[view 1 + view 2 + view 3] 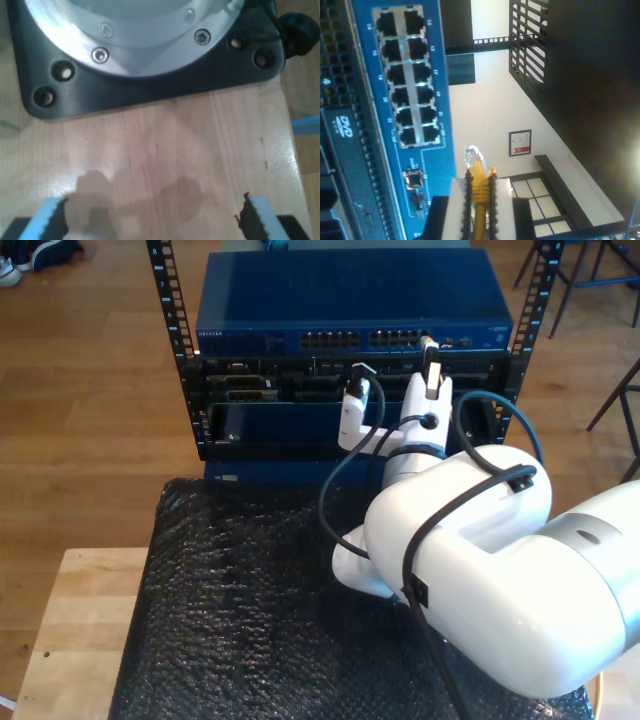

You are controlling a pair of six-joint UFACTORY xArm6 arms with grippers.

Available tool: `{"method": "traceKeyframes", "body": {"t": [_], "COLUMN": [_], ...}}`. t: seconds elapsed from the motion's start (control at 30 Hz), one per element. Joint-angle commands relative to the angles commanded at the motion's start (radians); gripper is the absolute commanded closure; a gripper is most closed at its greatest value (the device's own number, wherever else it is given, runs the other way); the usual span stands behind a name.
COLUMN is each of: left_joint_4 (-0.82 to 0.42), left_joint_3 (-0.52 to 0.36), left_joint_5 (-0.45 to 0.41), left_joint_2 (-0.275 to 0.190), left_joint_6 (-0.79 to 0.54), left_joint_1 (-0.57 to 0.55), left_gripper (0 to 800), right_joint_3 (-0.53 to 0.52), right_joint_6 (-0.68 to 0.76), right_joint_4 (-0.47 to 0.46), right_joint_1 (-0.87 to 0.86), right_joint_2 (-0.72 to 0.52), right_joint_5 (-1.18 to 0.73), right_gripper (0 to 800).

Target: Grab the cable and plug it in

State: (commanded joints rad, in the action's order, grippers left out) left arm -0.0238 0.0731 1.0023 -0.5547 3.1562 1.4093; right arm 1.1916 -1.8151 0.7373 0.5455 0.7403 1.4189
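Our second claw (479, 210) has white pads with black toothed edges, closed on the yellow cable (480, 187), whose plug (471, 156) is clear. The switch (407, 100) beside it is blue with black ports in grey frames. Our first claw (155, 217) has light-blue pads over a pale wood desk (175, 150) and a black base plate (150, 85). The arm (480, 560) is white above black bubble-textured matting (240, 620).

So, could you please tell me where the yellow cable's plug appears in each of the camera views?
First wrist view: I cannot find the plug there; my first hand hangs open over a wooden board.
Second wrist view: the plug juts from my second hand, beside the blue switch.
Exterior view: the plug sits at the switch's port row, toward the exterior view's right.
Shared landmark: the switch's port block.
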Motion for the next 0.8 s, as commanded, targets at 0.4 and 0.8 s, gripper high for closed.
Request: {"method": "traceKeyframes", "body": {"t": [0.4,0.8], "left_joint_4": [0.000,0.000], "left_joint_3": [0.000,0.000], "left_joint_5": [0.000,0.000], "left_joint_2": [0.000,0.000], "left_joint_6": [0.000,0.000], "left_joint_1": [0.000,0.000], "left_gripper": [0,0], "right_joint_3": [0.025,0.068], "right_joint_6": [0.000,0.000], "right_joint_4": [0.002,0.032], "right_joint_1": [-0.009,-0.014], "right_joint_2": [0.034,0.054], "right_joint_5": [-0.003,-0.017], "right_gripper": [800,800]}}
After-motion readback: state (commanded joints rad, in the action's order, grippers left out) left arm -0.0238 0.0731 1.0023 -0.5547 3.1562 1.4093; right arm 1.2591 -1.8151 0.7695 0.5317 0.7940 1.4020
